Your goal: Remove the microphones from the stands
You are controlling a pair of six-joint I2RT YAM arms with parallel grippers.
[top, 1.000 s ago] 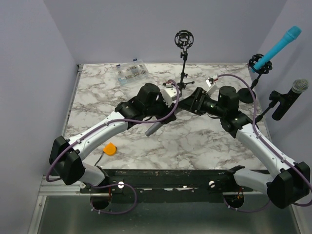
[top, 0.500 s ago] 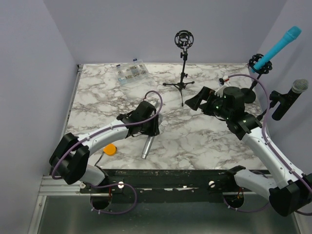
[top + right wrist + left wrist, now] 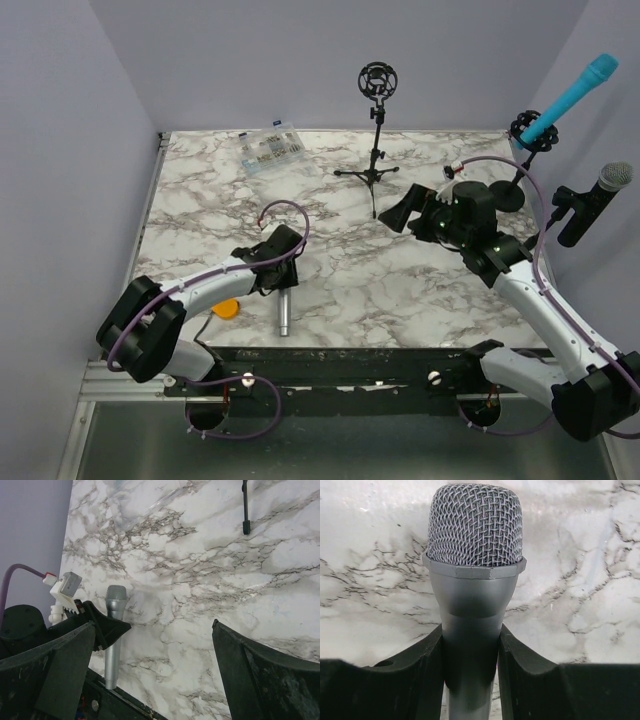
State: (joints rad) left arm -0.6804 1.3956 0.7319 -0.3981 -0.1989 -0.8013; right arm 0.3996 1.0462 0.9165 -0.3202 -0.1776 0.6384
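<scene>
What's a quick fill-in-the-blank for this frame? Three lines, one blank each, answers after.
1. The left gripper is clamped on a silver ___.
2. The right gripper hangs over the table with its jaws ___.
3. The shock mount on top of the tripod stand is ___.
Missing words: microphone; open; empty.

The microphone (image 3: 474, 605) has a smooth, dull grey body that looks like metal, and a bumpy wire mesh head. The black fingers (image 3: 522, 672) look soft and dull, like foam. The table (image 3: 585, 555) is smooth and a bit shiny, with marble lines.
</scene>
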